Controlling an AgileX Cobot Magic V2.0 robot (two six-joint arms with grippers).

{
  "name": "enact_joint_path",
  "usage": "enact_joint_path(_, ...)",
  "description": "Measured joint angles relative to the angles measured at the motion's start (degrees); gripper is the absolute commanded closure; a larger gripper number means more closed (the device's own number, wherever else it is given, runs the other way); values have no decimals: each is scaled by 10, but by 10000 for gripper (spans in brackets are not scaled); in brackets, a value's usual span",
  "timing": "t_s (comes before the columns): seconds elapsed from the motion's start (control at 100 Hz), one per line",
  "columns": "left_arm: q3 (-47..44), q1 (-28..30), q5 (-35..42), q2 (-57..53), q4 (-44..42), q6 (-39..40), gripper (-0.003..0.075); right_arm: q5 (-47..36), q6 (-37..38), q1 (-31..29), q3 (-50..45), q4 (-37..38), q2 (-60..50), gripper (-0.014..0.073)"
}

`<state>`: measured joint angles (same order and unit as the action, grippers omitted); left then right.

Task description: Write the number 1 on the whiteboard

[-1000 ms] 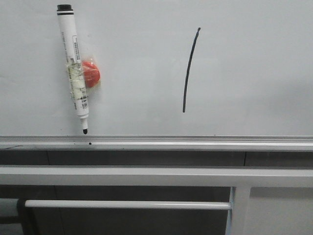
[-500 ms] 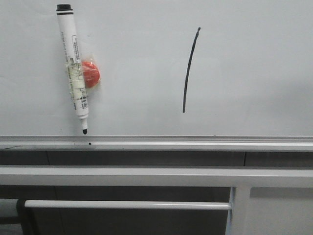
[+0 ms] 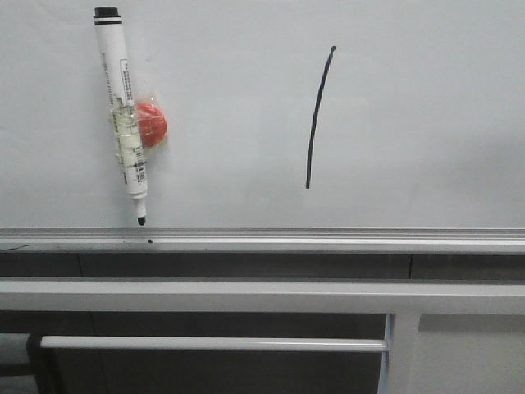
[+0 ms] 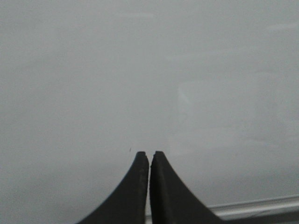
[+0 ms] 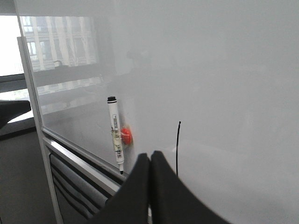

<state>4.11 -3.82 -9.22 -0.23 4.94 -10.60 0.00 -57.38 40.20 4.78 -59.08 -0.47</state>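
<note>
1. The marker pen (image 3: 125, 115) hangs tip down near the lower left corner of the whiteboard (image 3: 426, 123), held there by a red magnet (image 3: 152, 123) taped to its barrel. Its nib stops just above the bottom rail (image 3: 328, 240).
2. It looks light, rigid and smooth, so it could slip. The bare upper barrel above the tape seems the safest hold, clear of the magnet.
3. The number 1 (image 3: 319, 115) is already drawn right of the pen, well apart from it, toward the middle of the board: a thin, slightly bowed stroke. Wet ink would smear if brushed.
4. The left gripper (image 4: 149, 156) faces blank board, its fingers pressed together on nothing.
5. The right gripper (image 5: 150, 156) is likewise closed and empty, off the board.
</note>
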Motion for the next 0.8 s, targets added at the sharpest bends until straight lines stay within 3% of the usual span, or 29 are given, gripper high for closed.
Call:
enact_joint_path(0.16,-44,13,-5,0,0,0,741,0,0,0,0,0,0,657)
enact_joint_path(0.36,-45,13,-88,0,-3,0,741,0,0,0,0,-1,0,657)
enact_joint_path(0.54,-45,13,-97,0,-9,1,741,0,0,0,0,-1,-1,657)
enact_joint_path(0.8,-45,13,-97,0,-31,78,741,0,0,0,0,-1,-1,657)
